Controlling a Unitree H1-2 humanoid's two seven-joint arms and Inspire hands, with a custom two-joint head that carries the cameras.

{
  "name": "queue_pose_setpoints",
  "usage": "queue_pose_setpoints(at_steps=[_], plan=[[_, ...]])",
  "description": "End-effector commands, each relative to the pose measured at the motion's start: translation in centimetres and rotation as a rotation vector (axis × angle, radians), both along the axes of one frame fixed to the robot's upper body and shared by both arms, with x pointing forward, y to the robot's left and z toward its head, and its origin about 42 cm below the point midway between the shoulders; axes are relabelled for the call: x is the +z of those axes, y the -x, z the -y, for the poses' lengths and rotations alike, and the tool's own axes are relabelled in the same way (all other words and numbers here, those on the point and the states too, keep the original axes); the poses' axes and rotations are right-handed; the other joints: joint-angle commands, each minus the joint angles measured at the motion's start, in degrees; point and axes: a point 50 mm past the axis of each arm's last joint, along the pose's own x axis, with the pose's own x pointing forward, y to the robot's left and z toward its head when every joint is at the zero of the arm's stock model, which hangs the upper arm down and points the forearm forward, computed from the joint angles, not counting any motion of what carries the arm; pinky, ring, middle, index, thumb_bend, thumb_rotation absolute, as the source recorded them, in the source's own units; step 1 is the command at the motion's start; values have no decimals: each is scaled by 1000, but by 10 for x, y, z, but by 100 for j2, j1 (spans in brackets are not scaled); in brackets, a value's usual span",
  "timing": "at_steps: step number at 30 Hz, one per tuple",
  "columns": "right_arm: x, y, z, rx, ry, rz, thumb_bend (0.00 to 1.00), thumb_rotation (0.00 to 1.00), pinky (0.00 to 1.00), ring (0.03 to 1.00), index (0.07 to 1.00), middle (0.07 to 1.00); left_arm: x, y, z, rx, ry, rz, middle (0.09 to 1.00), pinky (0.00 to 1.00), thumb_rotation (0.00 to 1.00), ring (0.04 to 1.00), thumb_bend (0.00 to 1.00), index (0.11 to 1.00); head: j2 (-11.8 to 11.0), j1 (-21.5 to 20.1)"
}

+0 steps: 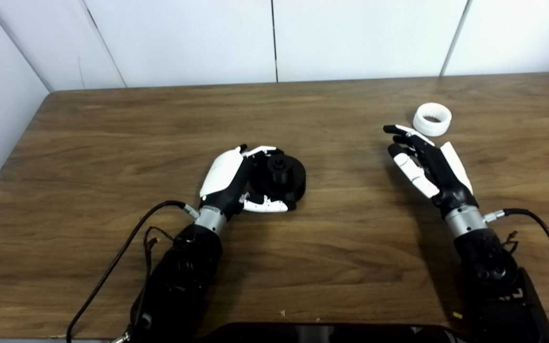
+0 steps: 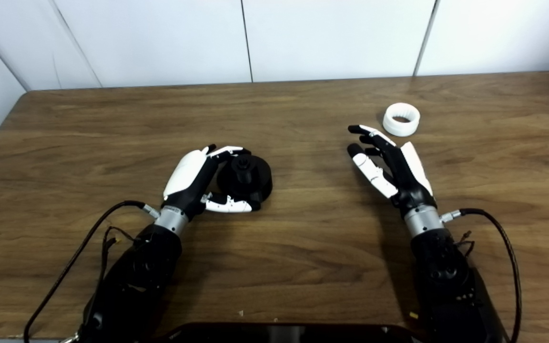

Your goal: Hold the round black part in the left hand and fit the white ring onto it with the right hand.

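1. Two hands work this wooden table (image 1: pixel 331 267). Nearest the camera, the left hand (image 1: pixel 229 183) lies with its fingers and thumb curled around the round black part (image 1: pixel 280 178); whether they truly clamp it or only cradle it, I cannot tell. The part appears to rest on the table left of centre.
2. That black part is a squat disc with a short hub standing up from its middle. It looks rigid and fairly solid, so gripping its outer rim should keep the hub free.
3. Further right, the right hand (image 2: pixel 389 164) is empty, fingers spread apart and pointing away.
4. Farthest back, the white ring (image 2: pixel 401 119) lies flat to the right of those fingertips, not touching them. It is short, thick-walled, with a ribbed-looking bore; probably light, stiff plastic, best pinched across its outer wall.
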Motion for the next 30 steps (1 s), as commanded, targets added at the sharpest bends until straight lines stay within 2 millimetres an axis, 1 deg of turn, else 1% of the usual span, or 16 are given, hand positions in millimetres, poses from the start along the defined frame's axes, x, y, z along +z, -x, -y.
queue_pose_setpoints(at_steps=[1,5,9,16,17,19,20,22,25,28,30], plan=[[28,-10,-3,13,-10,124,579,902,793,857,816,878,11,2,11,-70,23,39,735,983,305,808,1000,746,9,-4],[29,-9,-3,14,-12,125,578,905,795,862,814,879,8,7,17,-99,17,33,738,971,308,810,988,756,11,-26],[30,-9,-2,12,-10,126,583,905,792,859,813,877,4,9,22,-119,38,34,739,977,312,807,1000,748,14,-27],[31,-8,-2,16,-4,132,588,903,788,857,813,876,0,10,23,-127,41,31,734,998,321,808,1000,744,4,-84],[32,-8,-2,18,-2,133,584,884,787,855,814,875,0,10,22,-128,42,31,733,999,314,807,1000,744,4,-84],[33,-7,-3,21,2,135,568,762,778,848,817,871,-1,10,22,-126,45,29,730,1000,292,806,1000,745,-12,-149],[34,-7,-4,23,2,134,564,680,769,843,817,868,-1,10,21,-125,46,27,729,1000,290,806,1000,746,-12,-149],[36,-7,-5,24,9,135,578,547,745,824,812,854,-3,11,20,-124,47,27,727,1000,283,805,999,749,-62,-312],[40,-9,-4,28,76,153,624,455,717,799,802,829,-3,10,19,-125,49,35,727,989,285,800,999,746,-77,-404],[48,-13,-2,39,163,191,645,372,683,767,788,801,-2,10,17,-127,48,35,736,987,283,801,991,746,-67,-445],[55,-17,2,39,237,223,648,346,657,748,781,788,-1,10,16,-129,43,29,743,990,286,805,987,751,-53,-413]])
